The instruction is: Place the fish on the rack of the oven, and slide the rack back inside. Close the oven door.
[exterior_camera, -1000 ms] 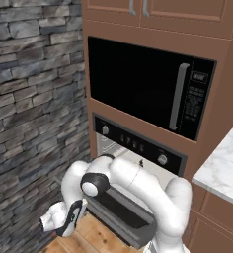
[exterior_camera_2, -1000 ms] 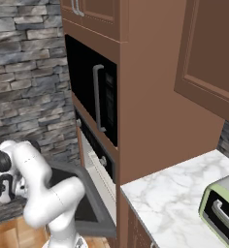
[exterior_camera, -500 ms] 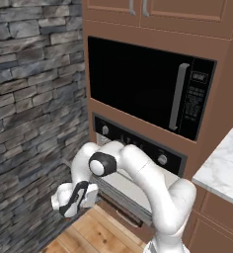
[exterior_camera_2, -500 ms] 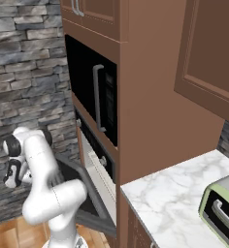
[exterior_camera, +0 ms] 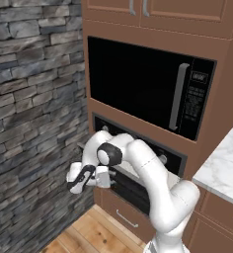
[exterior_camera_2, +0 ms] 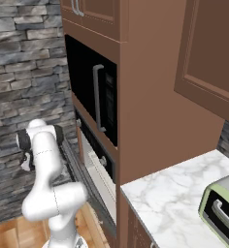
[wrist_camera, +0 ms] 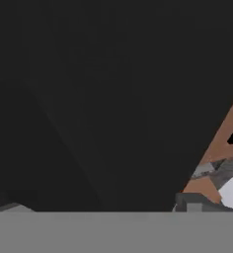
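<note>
Microwave (exterior_camera: 150, 86) sits directly above the oven (exterior_camera: 138, 148) in the cabinet column; stone wall (exterior_camera: 32, 108) to its left, worktop (exterior_camera_2: 179, 193) to its right w/ toaster oven (exterior_camera_2: 223, 208) on it (far right edge). Oven door (exterior_camera_2: 80, 169) nearly upright against oven front, end effector (exterior_camera: 84, 179) just left of it.

Even, soft rendered light in both base views, faint shadows; hand view nearly black except lower right.

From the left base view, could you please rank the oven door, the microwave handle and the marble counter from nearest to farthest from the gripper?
1. Oven door: just right of the gripper, behind the arm.
2. Microwave handle: up and to the right.
3. Marble counter: far right edge.
</note>
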